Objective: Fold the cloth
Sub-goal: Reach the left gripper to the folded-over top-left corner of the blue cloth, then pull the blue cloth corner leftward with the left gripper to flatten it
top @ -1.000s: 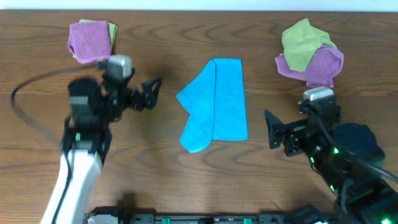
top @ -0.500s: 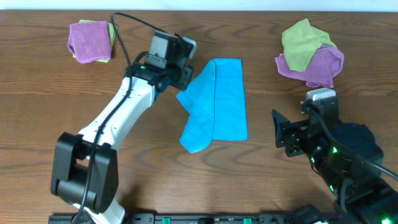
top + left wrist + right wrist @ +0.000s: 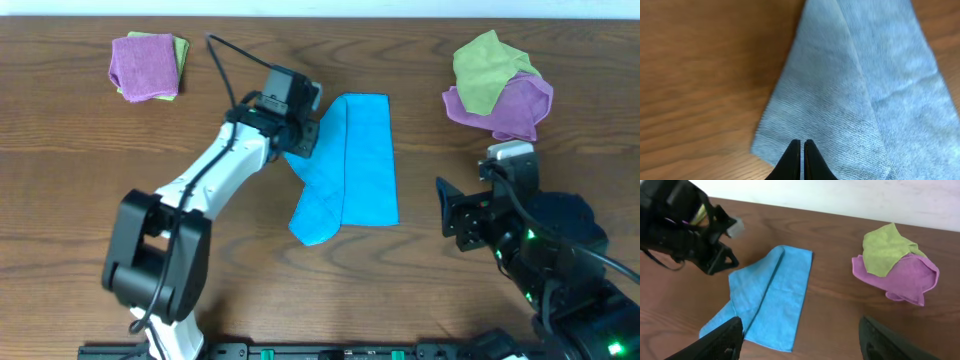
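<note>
Overhead, the wooden surface carries at its middle the sky-blue cloth, partly folded, likely soft, light and limp, best pinched at a loose corner; the left hand is closed tight at its left corner, the right hand spread wide, empty.

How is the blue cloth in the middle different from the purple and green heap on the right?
The blue cloth is one colour; the heap mixes purple and yellow-green. The blue cloth lies flat, folded over itself; the heap is crumpled. The left tool is shut over the blue cloth's edge; nothing touches the heap. Both rest on the wooden table.
</note>
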You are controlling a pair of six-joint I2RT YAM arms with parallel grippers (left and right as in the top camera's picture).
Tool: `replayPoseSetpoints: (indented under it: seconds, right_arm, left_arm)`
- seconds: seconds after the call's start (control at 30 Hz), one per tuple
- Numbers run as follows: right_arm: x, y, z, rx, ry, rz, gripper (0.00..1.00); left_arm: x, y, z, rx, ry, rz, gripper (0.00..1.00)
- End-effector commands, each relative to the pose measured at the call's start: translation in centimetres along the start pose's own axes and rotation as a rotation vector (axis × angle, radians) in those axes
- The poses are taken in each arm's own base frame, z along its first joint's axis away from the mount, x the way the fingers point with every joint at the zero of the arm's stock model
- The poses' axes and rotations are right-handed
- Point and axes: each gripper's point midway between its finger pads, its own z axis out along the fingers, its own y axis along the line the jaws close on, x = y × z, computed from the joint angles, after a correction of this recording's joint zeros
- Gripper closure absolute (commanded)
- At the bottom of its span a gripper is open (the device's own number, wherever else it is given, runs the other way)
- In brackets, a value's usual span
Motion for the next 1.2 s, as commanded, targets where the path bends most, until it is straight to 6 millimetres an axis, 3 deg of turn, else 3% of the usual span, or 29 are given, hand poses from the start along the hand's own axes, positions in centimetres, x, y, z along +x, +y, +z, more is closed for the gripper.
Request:
replayPoseSetpoints:
  seconds: [0.0, 0.1, 0.23, 0.5, 0.77, 1.03, 1.17]
  right_arm:
    - [-0.2, -0.1, 0.0, 0.006, 0.001, 0.017, 0.26]
    - [-0.1, -0.1, 0.1, 0.008, 0.008, 0.016, 0.26]
    - [-0.1, -0.1, 0.2, 0.008, 0.01, 0.016, 0.26]
    - [-0.1, -0.1, 0.2, 0.009, 0.011, 0.015, 0.25]
    - [0.0, -0.1, 0.2, 0.009, 0.012, 0.011, 0.22]
    - [0.2, -0.2, 0.2, 0.01, 0.021, 0.011, 0.22]
    - [0.6, -0.2, 0.2, 0.012, 0.037, 0.009, 0.23]
  left_arm:
    - [0.8, -0.1, 1.2, 0.002, 0.045, -0.004, 0.94]
    - [1.8, 0.3, 1.7, -0.016, 0.083, -0.009, 0.94]
    - [1.7, 1.9, 2.0, -0.104, 0.074, -0.004, 0.94]
    - [2.9, 2.3, 3.9, -0.109, 0.12, -0.011, 0.94]
    - [3.4, 3.0, 4.4, -0.141, 0.135, -0.01, 0.94]
    - [4.9, 3.6, 6.7, -0.153, 0.178, -0.014, 0.94]
    - [3.8, 5.9, 7.1, -0.275, 0.128, 0.015, 0.94]
